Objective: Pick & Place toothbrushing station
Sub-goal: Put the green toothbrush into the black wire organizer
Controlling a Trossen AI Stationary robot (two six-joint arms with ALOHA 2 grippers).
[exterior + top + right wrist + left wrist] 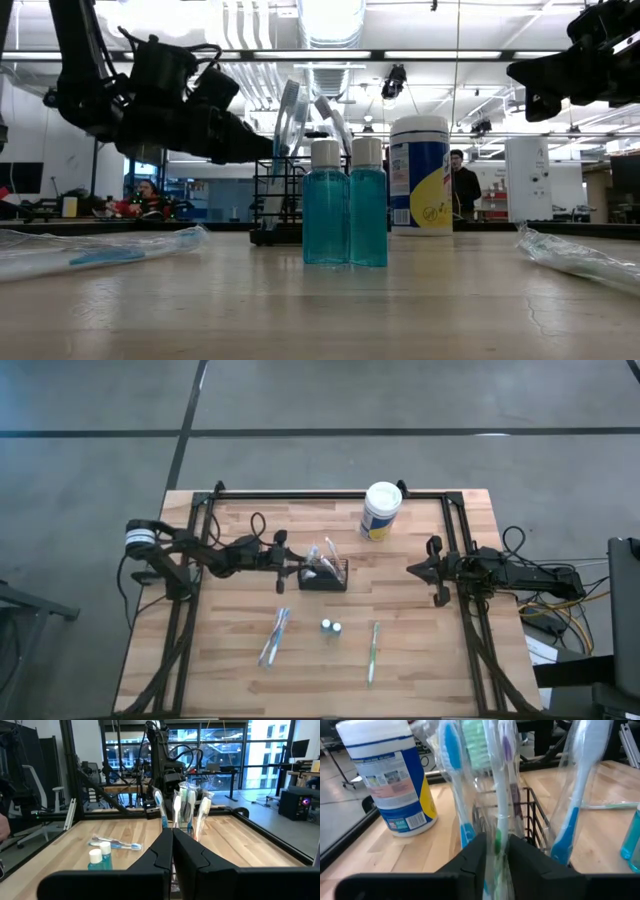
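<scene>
My left gripper [287, 563] is partly open around a wrapped toothbrush [498, 795] standing in the mesh caddy [323, 574] at table centre. The white canister [380, 511] stands at its one o'clock. My right gripper [433, 571], fingers together and empty, waits at three o'clock.

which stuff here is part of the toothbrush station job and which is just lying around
In the job:
black mesh caddy holding wrapped toothbrushes
left gripper, at the caddy
right gripper, waiting at the right edge
loose toothbrushes

Lying about:
white canister
two blue bottles
</scene>
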